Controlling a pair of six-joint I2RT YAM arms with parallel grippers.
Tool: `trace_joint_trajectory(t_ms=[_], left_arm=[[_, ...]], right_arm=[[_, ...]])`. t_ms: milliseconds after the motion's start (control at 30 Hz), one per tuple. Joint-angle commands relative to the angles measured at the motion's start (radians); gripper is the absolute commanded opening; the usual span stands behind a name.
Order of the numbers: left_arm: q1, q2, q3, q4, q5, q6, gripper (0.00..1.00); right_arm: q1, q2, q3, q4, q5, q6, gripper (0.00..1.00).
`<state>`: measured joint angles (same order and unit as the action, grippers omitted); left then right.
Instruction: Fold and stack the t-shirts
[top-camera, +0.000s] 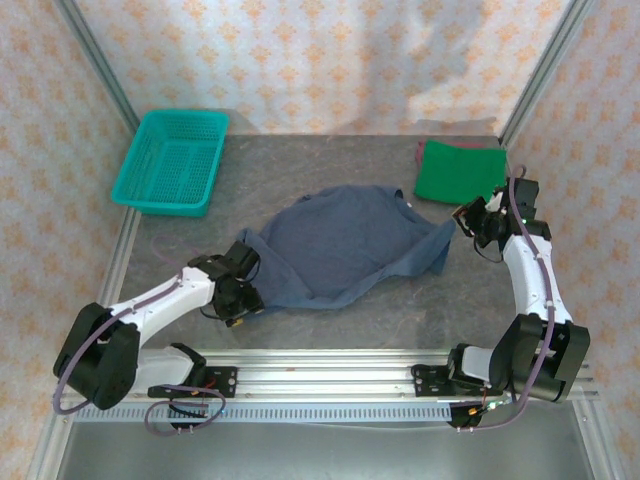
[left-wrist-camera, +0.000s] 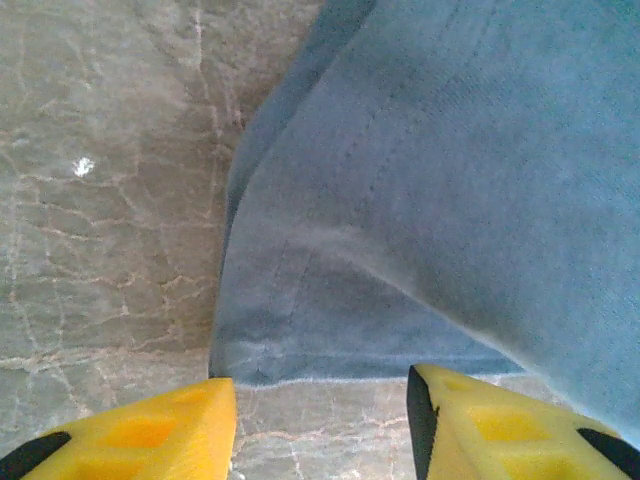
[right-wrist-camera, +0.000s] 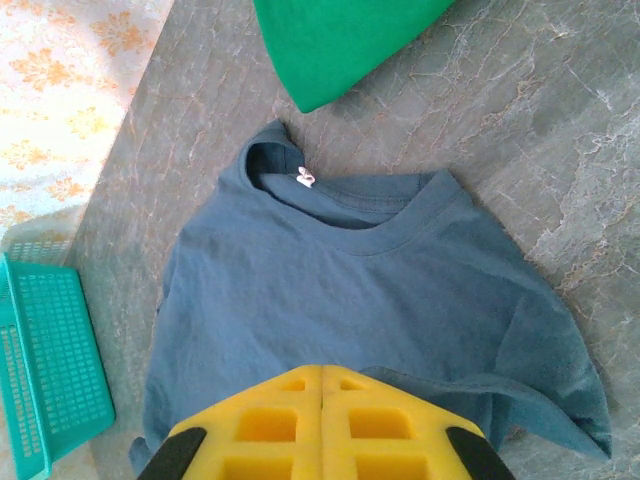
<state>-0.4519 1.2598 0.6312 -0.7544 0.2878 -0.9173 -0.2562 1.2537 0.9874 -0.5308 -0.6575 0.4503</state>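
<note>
Top external: blue shirt (top-camera: 345, 245) spread mid-desk (top-camera: 420, 310), green shirt (top-camera: 458, 170) folded far right.
Soft, limp, light; pinch hem corners. Left claw (left-wrist-camera: 320, 415) apart at hem, right claw (right-wrist-camera: 320, 385) together, grip unclear.

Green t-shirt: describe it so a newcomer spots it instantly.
On the grey marbled table, look to the far right corner. The bright green cloth t-shirt lies there, folded into a rectangle. Its neighbour, the dark slate-blue cloth t-shirt, is spread out and rumpled mid-table.
</note>
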Motion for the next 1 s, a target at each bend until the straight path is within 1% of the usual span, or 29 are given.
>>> trace_joint_trajectory(t_ms=[0, 133, 200, 300, 367, 433, 567, 633, 767, 833, 967], left_arm=[[-0.004, 0.038, 0.006, 0.022, -0.051, -0.014, 0.46], [-0.005, 0.095, -0.012, 0.061, -0.062, -0.008, 0.44], [-0.005, 0.126, -0.016, 0.083, -0.081, -0.002, 0.38], [-0.005, 0.179, -0.002, 0.106, -0.097, 0.019, 0.25], [-0.004, 0.187, 0.019, 0.102, -0.121, 0.035, 0.10], [0.001, 0.165, 0.057, 0.067, -0.156, 0.052, 0.00], [0.011, 0.045, 0.185, -0.041, -0.228, 0.083, 0.00], [0.022, -0.018, 0.283, -0.115, -0.274, 0.111, 0.00], [0.053, -0.104, 0.483, -0.212, -0.357, 0.171, 0.00], [0.082, -0.132, 0.614, -0.248, -0.391, 0.211, 0.00], [0.096, -0.126, 0.925, -0.310, -0.483, 0.320, 0.00]], right_arm=[[-0.002, -0.003, 0.014, 0.009, 0.013, -0.019, 0.00], [-0.004, -0.008, 0.014, 0.002, 0.017, -0.024, 0.00], [-0.002, -0.013, 0.013, 0.002, 0.016, -0.022, 0.00], [-0.003, -0.016, 0.019, 0.000, 0.013, -0.019, 0.00], [-0.002, -0.021, 0.027, -0.003, 0.002, -0.015, 0.00], [-0.002, -0.030, 0.037, -0.003, -0.014, -0.006, 0.00], [-0.003, -0.056, 0.078, 0.004, -0.051, 0.027, 0.00], [-0.002, -0.064, 0.111, 0.013, -0.073, 0.057, 0.00], [-0.004, -0.065, 0.183, 0.065, -0.118, 0.147, 0.00], [-0.003, -0.059, 0.253, 0.082, -0.133, 0.190, 0.00], [-0.006, -0.025, 0.446, 0.088, -0.154, 0.266, 0.00]])
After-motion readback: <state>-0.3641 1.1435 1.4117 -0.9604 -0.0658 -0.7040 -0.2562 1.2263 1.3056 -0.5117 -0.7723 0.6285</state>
